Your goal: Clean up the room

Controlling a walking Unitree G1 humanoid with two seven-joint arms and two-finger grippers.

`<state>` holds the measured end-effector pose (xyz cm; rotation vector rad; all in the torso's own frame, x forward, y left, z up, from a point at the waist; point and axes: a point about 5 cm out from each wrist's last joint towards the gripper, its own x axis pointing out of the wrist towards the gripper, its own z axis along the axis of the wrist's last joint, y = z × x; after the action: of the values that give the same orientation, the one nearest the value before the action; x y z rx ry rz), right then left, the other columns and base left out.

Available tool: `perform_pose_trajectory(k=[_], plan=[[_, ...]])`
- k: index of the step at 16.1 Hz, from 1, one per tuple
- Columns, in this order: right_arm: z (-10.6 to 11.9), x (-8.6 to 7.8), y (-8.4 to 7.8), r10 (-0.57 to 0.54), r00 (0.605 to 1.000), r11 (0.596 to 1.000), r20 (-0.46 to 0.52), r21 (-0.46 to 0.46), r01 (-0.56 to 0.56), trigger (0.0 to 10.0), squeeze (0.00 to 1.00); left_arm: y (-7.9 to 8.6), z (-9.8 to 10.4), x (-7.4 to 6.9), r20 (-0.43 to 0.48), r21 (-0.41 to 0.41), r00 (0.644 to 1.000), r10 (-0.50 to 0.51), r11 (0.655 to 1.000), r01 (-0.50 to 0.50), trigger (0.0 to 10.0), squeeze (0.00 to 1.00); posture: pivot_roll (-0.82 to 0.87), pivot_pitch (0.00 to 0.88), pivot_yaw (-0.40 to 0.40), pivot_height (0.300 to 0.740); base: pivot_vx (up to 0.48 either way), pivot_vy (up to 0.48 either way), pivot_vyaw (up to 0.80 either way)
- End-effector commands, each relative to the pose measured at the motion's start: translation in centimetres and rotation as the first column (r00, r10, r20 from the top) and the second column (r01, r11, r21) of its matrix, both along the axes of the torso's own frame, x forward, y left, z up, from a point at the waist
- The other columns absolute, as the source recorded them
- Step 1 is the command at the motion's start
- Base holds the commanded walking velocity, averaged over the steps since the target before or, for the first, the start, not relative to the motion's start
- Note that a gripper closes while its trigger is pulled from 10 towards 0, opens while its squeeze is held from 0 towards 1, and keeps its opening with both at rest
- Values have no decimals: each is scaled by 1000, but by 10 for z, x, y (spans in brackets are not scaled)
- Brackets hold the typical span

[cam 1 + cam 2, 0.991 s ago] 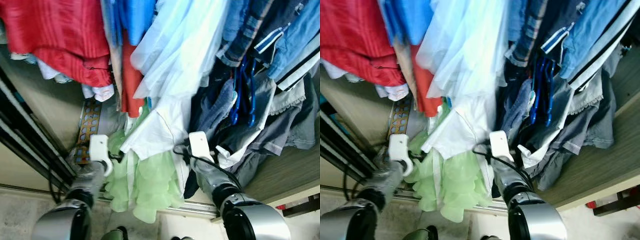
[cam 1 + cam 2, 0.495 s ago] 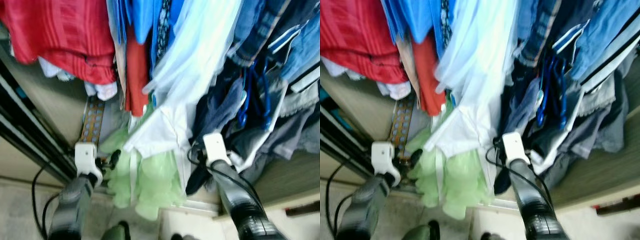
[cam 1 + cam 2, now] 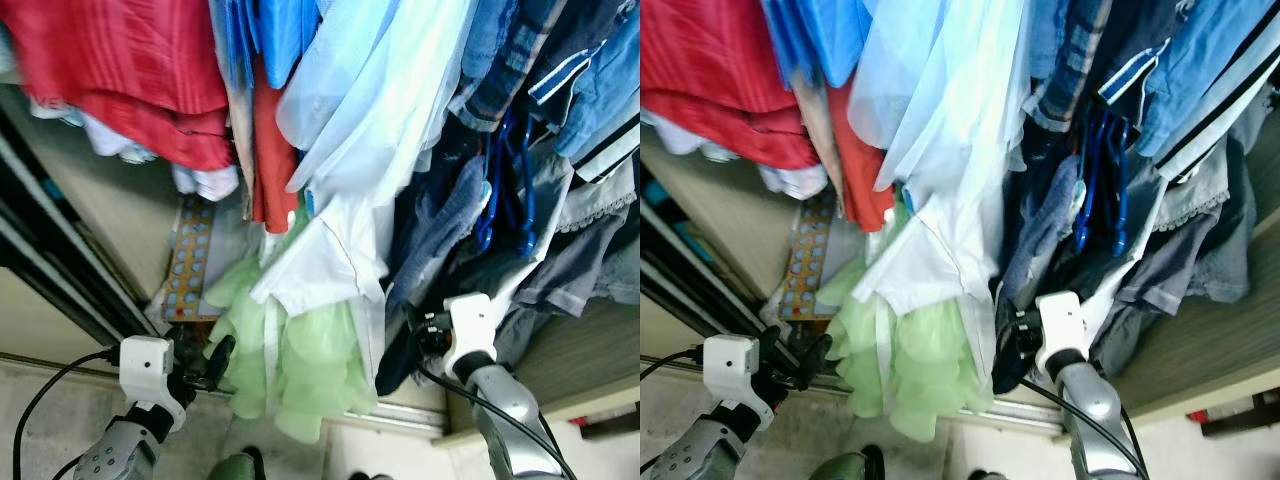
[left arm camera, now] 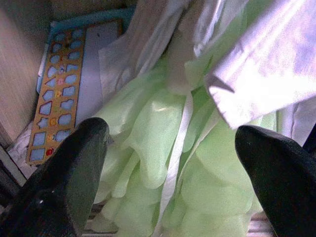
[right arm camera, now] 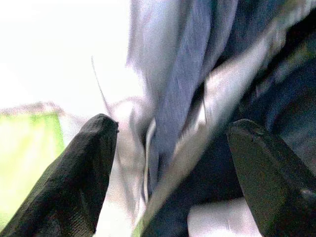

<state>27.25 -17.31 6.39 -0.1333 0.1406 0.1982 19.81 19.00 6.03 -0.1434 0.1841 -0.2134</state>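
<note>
Clothes hang packed in a wardrobe: a red garment point(image 3: 130, 70), a pale blue shirt point(image 3: 370, 100), a white shirt point(image 3: 320, 265), a frilly light green dress point(image 3: 300, 370) and dark blue garments point(image 3: 440, 220) on blue hangers point(image 3: 505, 190). My left gripper point(image 3: 215, 360) is low at the left, open, its tips just short of the green dress point(image 4: 163, 148), holding nothing. My right gripper point(image 3: 415, 335) is open at the hem of the dark blue clothes point(image 5: 182, 89), with cloth lying between the fingers point(image 5: 74, 182) but not pinched.
A brown board with blue shapes point(image 3: 190, 265) leans on the wardrobe floor behind the dress. Black sliding-door rails point(image 3: 50, 270) run along the left. A wooden wardrobe panel point(image 3: 580, 350) lies at the right, and pale floor point(image 3: 40, 420) at bottom left.
Both arms have moved up. The left gripper has shifted left and the right gripper has shifted right. The view has also moved slightly.
</note>
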Motion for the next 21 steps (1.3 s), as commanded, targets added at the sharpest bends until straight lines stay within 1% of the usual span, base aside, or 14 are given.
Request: perform_pose_trajectory(k=[1, 2, 3, 4, 7, 9, 10, 11, 12, 13, 15, 18, 20, 21], plan=[[-1, -1, -3, -12, 1000, 1000, -3, -17, 12, 10000, 0, -6, -1, -6, 6, -7, 1000, -10, 1000, 11, 10000, 0, 152, 0, -57, 740, 0, 0, 0], [2, 2, -1, -9, 999, 999, 40, -41, 11, 10000, 0, -5, -1, -8, 31, -26, 998, 46, 999, -45, 10000, 0, 156, 0, -63, 740, 0, 0, 0], [3, 3, 0, -11, 997, 996, 77, -88, 18, 10000, 0, -3, -3, -11, 24, -34, 997, 75, 997, -74, 10000, 0, 160, 0, -70, 740, 0, 0, 0], [3, 5, -2, -42, 995, 996, 90, -77, 49, 10000, 0, 2, -6, -13, 17, -10, 996, 93, 996, -93, 10000, 0, 159, 0, -80, 740, 0, 0, 0], [3, 2, -2, -34, 993, 995, 109, -90, 44, 10000, 0, 9, -2, -13, 18, 22, 994, 111, 994, -111, 10000, 0, 142, 0, -78, 740, 0, 0, 0], [2, -1, -2, -1, 993, 995, 116, -104, 13, 10000, 0, 12, 1, -8, 32, 54, 995, 98, 994, -100, 10000, 0, 138, 0, -75, 740, 0, 0, 0], [3, -2, -5, -5, 991, 992, 133, -126, 22, 10000, 0, 8, 3, 7, 30, 72, 998, 62, 995, -64, 10000, 0, 117, 0, -80, 740, 0, 0, 0], [3, 2, -7, -18, 989, 988, 145, -148, 40, 10000, 0, 1, 0, 16, 19, 78, 1000, 8, 997, -9, 10000, 0, 106, 0, -113, 740, 0, 0, 0], [6, 6, -7, -32, 988, 981, 153, -182, 60, 10000, 0, -6, -2, 25, 12, 72, 999, -36, 997, 35, 10000, 0, 106, 0, -122, 740, 0, 0, 0], [7, 8, -4, -23, 987, 980, 157, -190, 53, 10000, 0, -6, 0, 35, 31, 59, 999, -20, 998, 18, 10000, 0, 97, 0, -121, 740, 0, 0, 0], [8, 8, 3, -7, 986, 984, 165, -177, 37, 10000, 0, -7, 6, 49, 71, 37, 997, -3, 999, 0, 10000, 0, 77, 0, -66, 740, 0, 0, 0], [10, 12, 6, -60, 982, 993, 180, -92, 78, 10000, 0, -12, 9, 66, 71, -12, 997, 32, 999, -32, 10000, 0, 60, 0, 10, 740, 0, 0, 0], [5, 18, 6, -104, 984, 993, 145, -40, 111, 10000, 0, -20, 6, 75, 64, -25, 998, 22, 999, -21, 10000, 0, 45, 0, 41, 740, 0, 0, 0], [7, 20, 7, -95, 983, 993, 154, -49, 104, 10000, 0, -23, 8, 79, 68, -29, 998, 19, 999, -17, 10000, 0, 48, 0, 36, 740, 0, 0, 0]])
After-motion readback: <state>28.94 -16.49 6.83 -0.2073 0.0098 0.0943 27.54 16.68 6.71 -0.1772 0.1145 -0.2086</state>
